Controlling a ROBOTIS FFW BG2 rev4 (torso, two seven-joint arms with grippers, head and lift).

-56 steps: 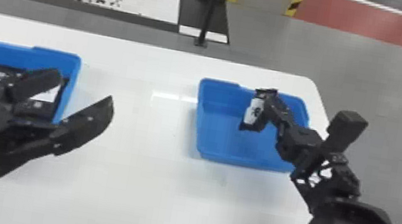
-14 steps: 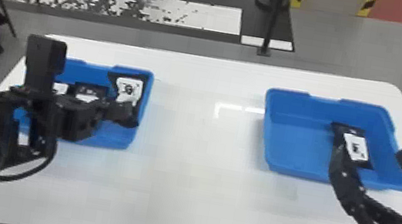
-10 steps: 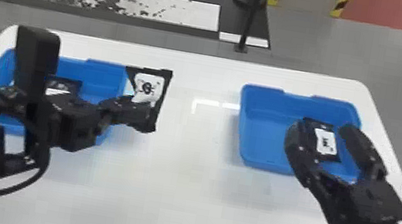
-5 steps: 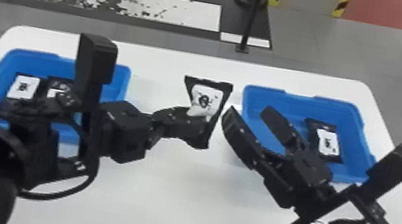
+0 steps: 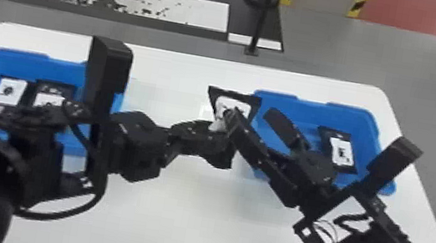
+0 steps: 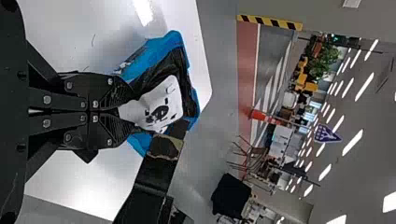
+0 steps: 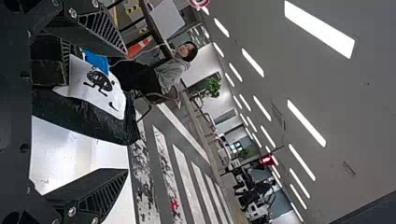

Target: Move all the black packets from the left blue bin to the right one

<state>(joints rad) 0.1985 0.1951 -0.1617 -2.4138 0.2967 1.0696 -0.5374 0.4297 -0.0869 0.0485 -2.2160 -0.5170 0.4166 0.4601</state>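
- The packet to hand over (image 5: 242,105) hangs just beside the right bin (image 5: 308,106), on its left-hand side, well up off the table.
- The left gripper (image 6: 132,112) pinches it by one side, where the white label bunches between the pads.
- The right gripper (image 7: 126,114) is spread wide, its fingers to either side of the packet, at the right bin's left side.
- It looks light and floppy, a thin dark film that likely gives, folds and may slide if nipped at a corner.
- Best hold: the free side facing the right bin, about mid-height, a good bite of film clear of the other fingertips.
- A gentle squeeze should do; the contents can't be judged.
- One packet (image 5: 340,151) lies inside the right bin; two more (image 5: 7,90) show in the left bin, well to its left.
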